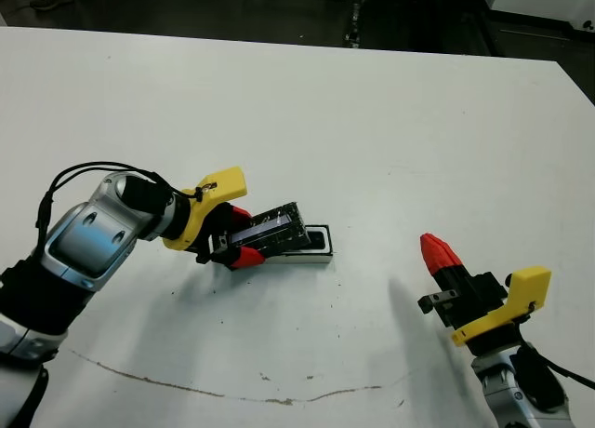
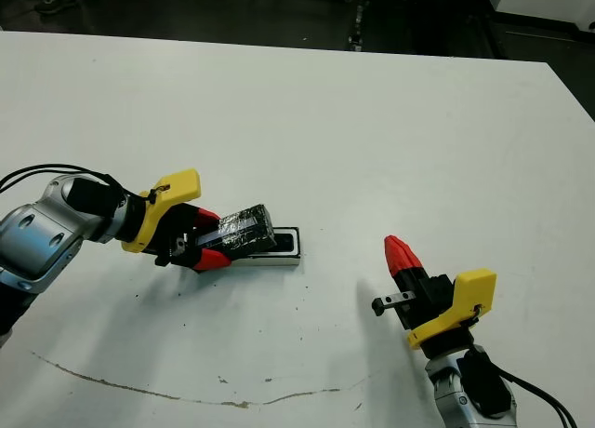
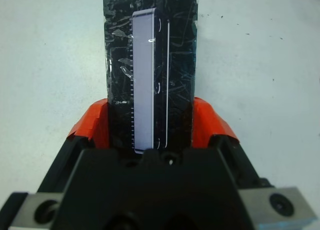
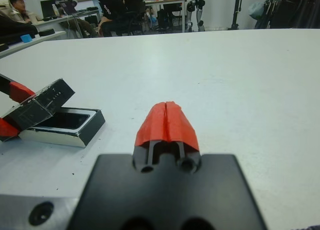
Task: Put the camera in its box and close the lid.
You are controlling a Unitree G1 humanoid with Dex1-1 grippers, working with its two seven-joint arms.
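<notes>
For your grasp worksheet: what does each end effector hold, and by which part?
Left end effector clamps the lid by its long sides at one end, tilted over the box. Right end effector: nothing.

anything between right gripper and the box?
Nothing: bare white table between the right gripper and the box, clear in the left eye view.

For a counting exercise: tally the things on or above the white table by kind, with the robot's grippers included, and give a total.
grippers: 2, the left gripper and the right gripper
box: 1
lid: 1
camera: 1
Total: 5
</notes>
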